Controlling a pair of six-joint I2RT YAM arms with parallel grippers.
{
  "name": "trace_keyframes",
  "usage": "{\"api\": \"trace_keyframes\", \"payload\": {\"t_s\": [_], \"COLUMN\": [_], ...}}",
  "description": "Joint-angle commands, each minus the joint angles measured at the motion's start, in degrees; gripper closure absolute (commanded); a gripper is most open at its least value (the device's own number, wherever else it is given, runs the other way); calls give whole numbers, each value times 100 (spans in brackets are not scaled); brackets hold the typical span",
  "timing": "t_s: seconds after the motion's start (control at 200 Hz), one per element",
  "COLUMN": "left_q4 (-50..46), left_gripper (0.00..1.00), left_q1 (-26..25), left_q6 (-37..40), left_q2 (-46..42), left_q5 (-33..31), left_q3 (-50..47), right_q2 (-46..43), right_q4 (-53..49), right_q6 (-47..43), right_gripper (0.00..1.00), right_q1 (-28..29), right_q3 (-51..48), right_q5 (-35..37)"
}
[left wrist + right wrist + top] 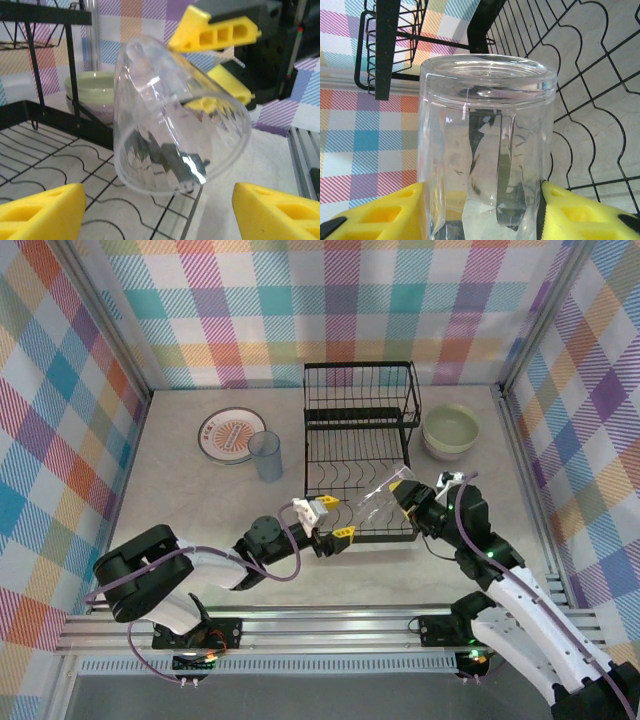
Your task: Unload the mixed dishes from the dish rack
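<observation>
A clear glass tumbler hangs tilted over the front right corner of the black wire dish rack, its mouth toward the left. My right gripper is shut on its base end; in the right wrist view the yellow pads press both sides of the tumbler. My left gripper is open at the tumbler's mouth, its pads apart from the glass. In the left wrist view the tumbler sits just beyond my left gripper, with the right gripper behind it.
A white plate with orange pattern and a bluish tumbler stand left of the rack. Stacked pale green and lavender bowls sit to its right. Checked walls close in the table on three sides.
</observation>
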Motion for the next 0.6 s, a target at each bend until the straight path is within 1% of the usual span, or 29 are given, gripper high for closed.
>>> {"api": "trace_keyframes", "payload": {"t_s": [0.0, 0.13, 0.22, 0.38, 0.51, 0.595], "left_q4": [551, 559, 560, 551, 551, 551], "left_gripper": [27, 29, 29, 35, 42, 49], "left_q1": [-89, -119, -119, -155, -156, -158], "left_q6": [-9, -11, 5, 68, 95, 112], "left_q2": [172, 264, 331, 439, 551, 589], "left_q5": [-161, -479, -511, -629, -664, -639], "left_q3": [261, 346, 415, 507, 577, 605], "right_q2": [-135, -267, -341, -363, -364, -366], "right_q4": [53, 92, 142, 270, 342, 392], "right_q6": [207, 295, 376, 477, 545, 585], "right_gripper": [49, 49, 49, 49, 49, 49], "right_q1": [-25, -25, -25, -24, -25, -25], "right_q3": [-112, -211, -281, -351, -373, -379], "right_q5": [-246, -303, -346, -451, -513, -540]}}
